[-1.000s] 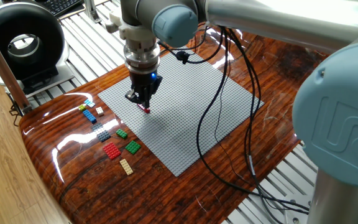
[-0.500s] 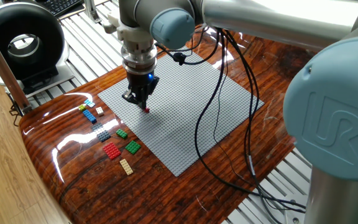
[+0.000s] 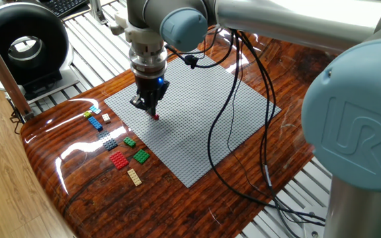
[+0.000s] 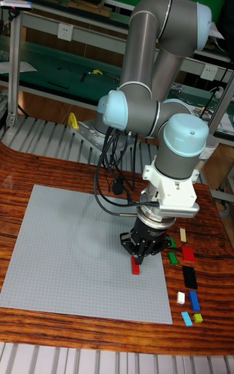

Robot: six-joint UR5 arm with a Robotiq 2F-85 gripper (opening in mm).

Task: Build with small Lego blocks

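The single gripper [image 3: 149, 109] [image 4: 138, 254] points straight down over the grey baseplate [image 3: 204, 125] [image 4: 65, 250], near the plate's edge that faces the loose bricks. Its two fingers are shut together with their tips on one small red brick [image 3: 155, 116] [image 4: 136, 265], which lies on the studded surface; whether it is seated there cannot be told.

The other small Lego blocks lie off the plate on the wooden table [image 3: 98, 192] [image 4: 214, 218], a little way from the fingers. Nine can be counted: one tan plate [image 3: 134, 176] [image 4: 182, 235], one red plate [image 3: 118, 160] [image 4: 188, 254], two green bricks [image 3: 141, 156] [image 4: 173, 258], one dark grey plate [image 3: 109, 141] [image 4: 190, 276], one blue brick [image 3: 96, 123] [image 4: 194, 299], one white brick [image 3: 106, 117] [image 4: 181, 297], one yellow-green brick [image 3: 88, 114] [image 4: 197, 317] and one light blue brick [image 3: 94, 109] [image 4: 186, 318].
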